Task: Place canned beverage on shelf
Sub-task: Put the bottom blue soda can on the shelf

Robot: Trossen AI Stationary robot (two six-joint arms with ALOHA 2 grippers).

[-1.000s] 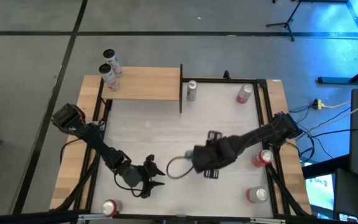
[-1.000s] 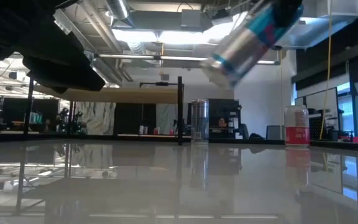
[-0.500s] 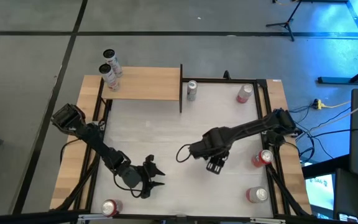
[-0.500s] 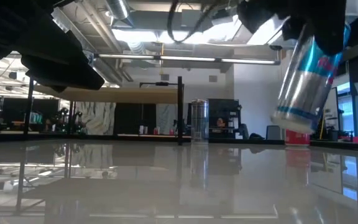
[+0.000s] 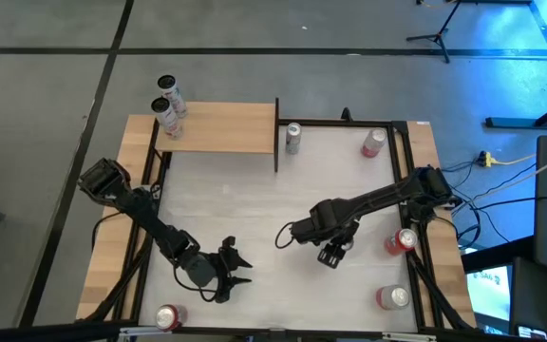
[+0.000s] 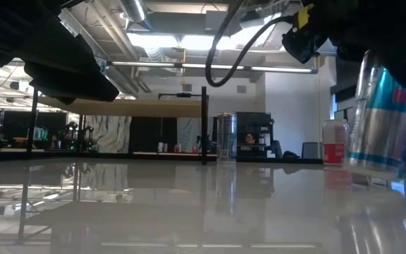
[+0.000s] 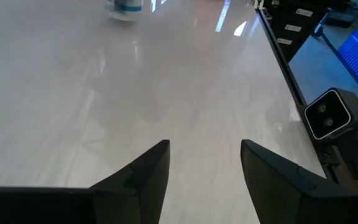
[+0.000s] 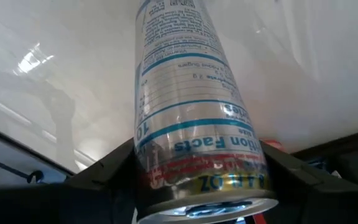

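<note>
My right gripper [image 5: 330,251] is shut on a silver-and-blue can [image 6: 378,116] over the table's right half; the can also fills the right wrist view [image 8: 188,106]. My left gripper [image 5: 232,267] is open and empty near the table's near edge, with bare tabletop between its fingers [image 7: 204,168]. The shelf [image 5: 221,126], a tan board with a black edge, stands at the far left. Two cans [image 5: 167,114] stand upright on its left end. In the low view the shelf [image 6: 139,107] shows edge-on. My right gripper pinches the can's wall near its upper, lid end [image 8: 166,165] between its two fingers [image 8: 104,180], one on each side. The fingers come from above, pointing down along the can. The can hangs below them, almost upright and slightly tilted. I cannot tell whether its lower end [image 6: 372,168] touches the table.
A silver can [image 5: 293,138] and a red can [image 5: 374,142] stand at the far edge. Red cans stand at the right edge [image 5: 405,240], the near right corner [image 5: 394,297] and the near left [image 5: 167,316]. A black post [image 6: 204,123] marks the shelf's right end.
My right gripper has gone down and toward the table's right edge with the can. The can has turned from strongly tilted, high above the table, to almost upright, close to the tabletop.
</note>
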